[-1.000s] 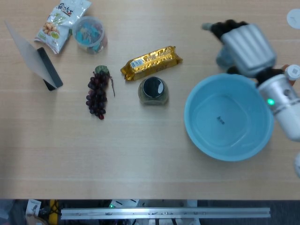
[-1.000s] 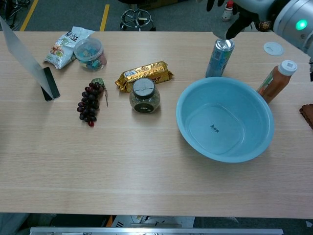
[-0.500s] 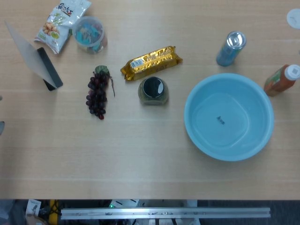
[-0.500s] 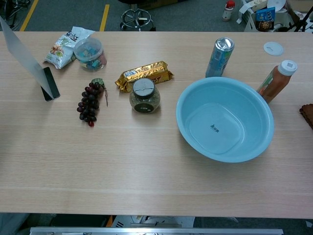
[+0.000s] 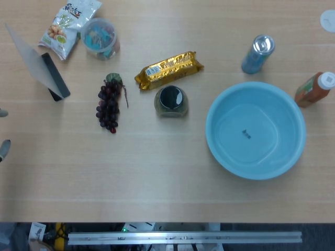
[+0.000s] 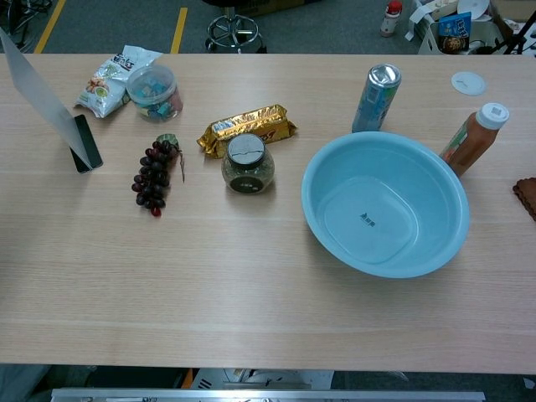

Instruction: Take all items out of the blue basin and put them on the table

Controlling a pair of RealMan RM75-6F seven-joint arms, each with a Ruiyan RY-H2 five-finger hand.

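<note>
The blue basin [image 6: 384, 203] is the landmark, and it lies empty — only a small dark mark shows on its bare floor. Just behind its right rim stands the orange-brown bottle with a white cap [image 6: 471, 138], and just behind its far rim the drinks can [image 6: 375, 99]. A second ago the right hand was over that can; it has since pulled away and neither view shows it, so its fingers cannot be judged. At the left edge of the head view, well apart from the basin, a grey sliver has crept in — perhaps the left hand [image 5: 3, 149], its state impossible to tell. Left of the basin sit the round glass jar [image 6: 247, 164], the gold-wrapped snack bar [image 6: 247, 128] and the grape bunch [image 6: 153, 176]. With the basin empty, the task looks finished.
</note>
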